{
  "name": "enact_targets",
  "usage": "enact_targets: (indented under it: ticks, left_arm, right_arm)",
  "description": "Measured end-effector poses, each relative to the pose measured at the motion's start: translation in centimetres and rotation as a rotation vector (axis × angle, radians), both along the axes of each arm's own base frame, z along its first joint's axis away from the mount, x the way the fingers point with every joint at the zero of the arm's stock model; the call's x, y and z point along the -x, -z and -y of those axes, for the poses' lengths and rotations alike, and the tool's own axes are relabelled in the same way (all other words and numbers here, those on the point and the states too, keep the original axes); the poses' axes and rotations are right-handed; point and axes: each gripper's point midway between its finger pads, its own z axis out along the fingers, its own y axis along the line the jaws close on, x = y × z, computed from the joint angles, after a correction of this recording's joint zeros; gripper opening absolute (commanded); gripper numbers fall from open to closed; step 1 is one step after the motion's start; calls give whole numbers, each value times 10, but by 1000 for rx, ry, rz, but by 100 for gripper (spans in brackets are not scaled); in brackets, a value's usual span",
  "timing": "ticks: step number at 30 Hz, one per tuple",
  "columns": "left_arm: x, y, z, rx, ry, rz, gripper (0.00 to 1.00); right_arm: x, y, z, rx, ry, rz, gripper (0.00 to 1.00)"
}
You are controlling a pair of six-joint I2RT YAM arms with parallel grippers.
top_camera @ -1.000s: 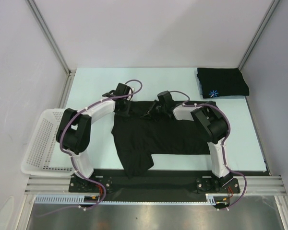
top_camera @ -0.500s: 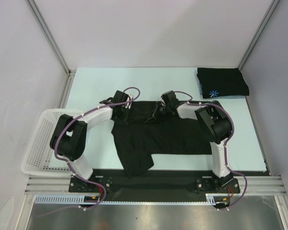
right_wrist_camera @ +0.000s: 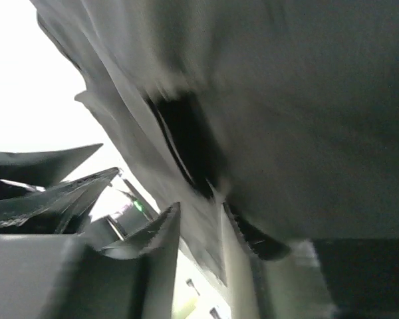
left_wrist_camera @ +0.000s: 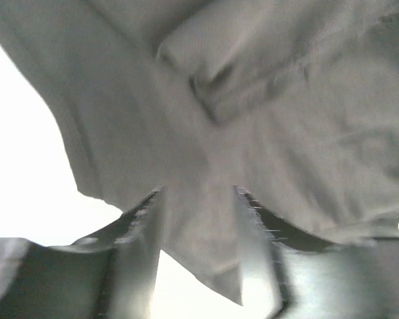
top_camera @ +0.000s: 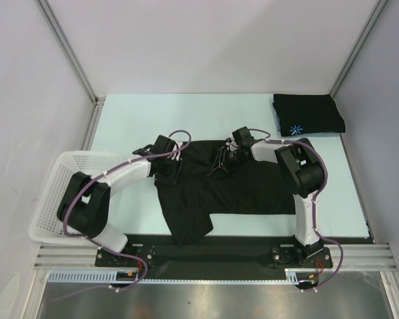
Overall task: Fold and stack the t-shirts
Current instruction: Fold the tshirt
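A black t-shirt lies spread on the pale table, a sleeve hanging toward the near edge. My left gripper is opening on its far left edge; the left wrist view shows the cloth between the fingers. My right gripper is opening on its far edge near the middle; the right wrist view shows the fabric between the fingers. A second black t-shirt with a light-blue starburst logo lies folded at the back right.
A white mesh basket stands at the left edge of the table. Grey walls close in the table at the back and on both sides.
Both grippers have moved toward the near side. The left elbow has swung further left.
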Motion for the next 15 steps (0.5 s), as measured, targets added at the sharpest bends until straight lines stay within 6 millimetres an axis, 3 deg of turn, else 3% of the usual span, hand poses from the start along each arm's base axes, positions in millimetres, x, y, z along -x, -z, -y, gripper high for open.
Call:
enact_targets:
  ticks: [3, 8, 11, 13, 15]
  left_arm:
    - [7, -17, -12, 19, -38, 18, 57]
    - [-15, -45, -25, 98, -154, 85, 57]
    - [-27, -45, -14, 190, -168, 62, 56]
    - [-30, -38, 0, 258, -158, 24, 57]
    - [-26, -30, 11, 315, -149, -6, 67]
  right_arm:
    - [11, -3, 10, 13, -77, -6, 54]
    - [9, -25, 41, 61, -92, 49, 47]
    - [-10, -52, 52, 35, -43, 141, 41]
    - [-21, -63, 47, -7, -20, 198, 39]
    - [-25, -64, 37, -38, -22, 228, 43]
